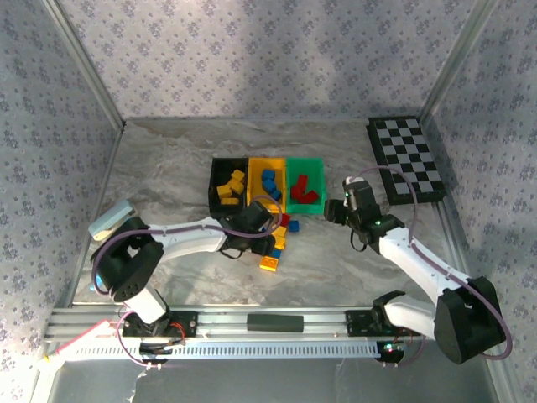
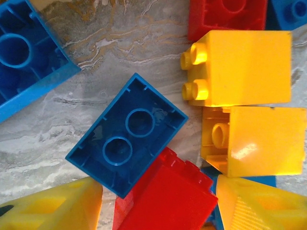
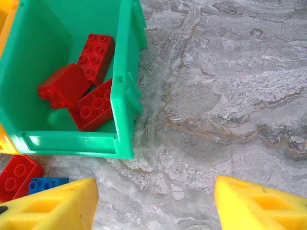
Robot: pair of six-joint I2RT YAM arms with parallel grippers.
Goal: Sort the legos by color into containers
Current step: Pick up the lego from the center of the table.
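Between the left gripper's (image 2: 158,206) part-spread fingers lies a red brick (image 2: 165,189); gripped or not, I cannot tell. Loose bricks (image 1: 275,242) surround it. Yellows fill the black bin (image 1: 212,189), blues the yellow bin (image 1: 267,161), reds the green bin (image 1: 306,159): over half sorted, I judge. Overhead takes in all bins; the right gripper (image 3: 156,203), open and empty, sees the reds' studs.

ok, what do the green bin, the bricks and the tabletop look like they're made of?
Green bin: moulded plastic, semi-gloss; ribbed rim, soft highlights.
Blue brick and its neighbours: hard glossy plastic; sharp reflections, moulded tubes underneath.
Tabletop: grey marble-look veining, slight sheen; could be stone or a printed laminate, can't tell.
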